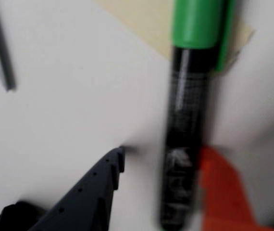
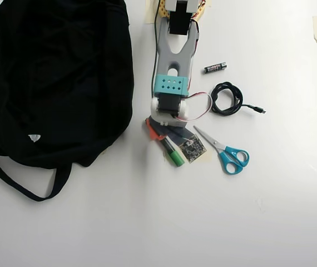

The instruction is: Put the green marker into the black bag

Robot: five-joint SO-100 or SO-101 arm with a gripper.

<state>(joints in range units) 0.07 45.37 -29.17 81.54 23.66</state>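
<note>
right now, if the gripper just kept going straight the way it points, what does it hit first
Most likely the green marker, whose barrel already lies between the open fingers of the gripper in the wrist view. Beneath it is the white table. Depth is blurred, so contact is uncertain.

A white table (image 2: 270, 222) carries everything. The black bag (image 2: 58, 78) sprawls over its left part in the overhead view, strap (image 2: 14, 183) trailing toward the near edge. The green marker (image 2: 171, 152) lies on the table near the middle, over a bit of tape (image 1: 142, 21). Right of it lie scissors (image 2: 225, 153), a coiled cable (image 2: 228, 99) and a battery (image 2: 215, 68), all apart
</note>
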